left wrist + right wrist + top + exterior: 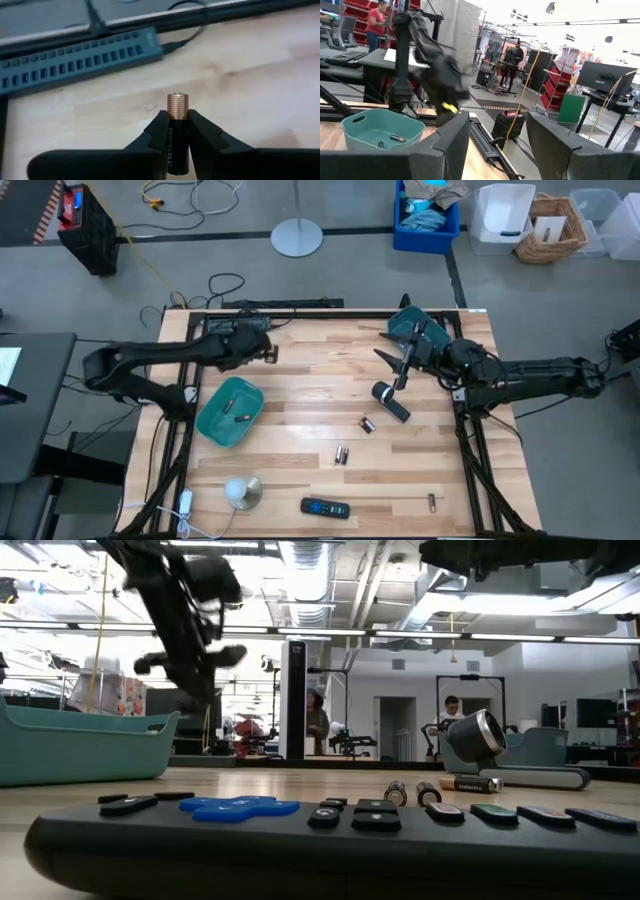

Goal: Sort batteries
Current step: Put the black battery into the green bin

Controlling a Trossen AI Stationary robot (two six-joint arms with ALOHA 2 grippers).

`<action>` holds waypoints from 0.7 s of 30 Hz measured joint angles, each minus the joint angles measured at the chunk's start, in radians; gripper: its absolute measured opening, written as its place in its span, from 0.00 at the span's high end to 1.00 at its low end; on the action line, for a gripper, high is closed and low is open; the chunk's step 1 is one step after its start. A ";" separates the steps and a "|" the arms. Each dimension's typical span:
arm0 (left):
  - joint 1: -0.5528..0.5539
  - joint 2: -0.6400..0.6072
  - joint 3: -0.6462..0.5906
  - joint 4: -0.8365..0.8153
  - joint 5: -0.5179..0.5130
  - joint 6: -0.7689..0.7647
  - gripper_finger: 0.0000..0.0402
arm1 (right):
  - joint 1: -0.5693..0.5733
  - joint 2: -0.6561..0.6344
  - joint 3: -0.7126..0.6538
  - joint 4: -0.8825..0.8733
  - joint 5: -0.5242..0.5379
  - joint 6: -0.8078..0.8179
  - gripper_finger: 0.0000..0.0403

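Note:
My left gripper point(268, 353) is over the table's far left part, shut on a black battery with a copper end point(177, 112). A teal bin point(230, 413) near it holds a few batteries point(240, 417). More batteries lie loose on the wood, one near the middle point(367, 424), a pair nearer the front point(341, 454) and one at the near right point(432, 501); three of them show in the low view point(428, 792). My right gripper point(396, 366) is open and empty at the far right, beside a second teal bin point(412, 330); its fingers stand wide apart in the right wrist view point(497, 145). My left gripper pinches the battery's black body point(177, 137) between its two fingers point(157, 132). The battery lies along the fingers, and its copper end point(177, 105) sticks out past the fingertips. It is lifted clear of the table.
A larger black cylinder with a white end point(390, 401) lies just near of my right gripper. A black remote control point(325, 507) and a white dome on a disc point(240, 492) lie at the near edge. A power strip point(80, 55) runs along the far edge.

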 joint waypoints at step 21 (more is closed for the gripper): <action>-0.554 -0.178 0.001 -0.522 0.210 -0.189 0.89 | -0.074 0.000 0.000 -0.037 0.000 0.060 0.47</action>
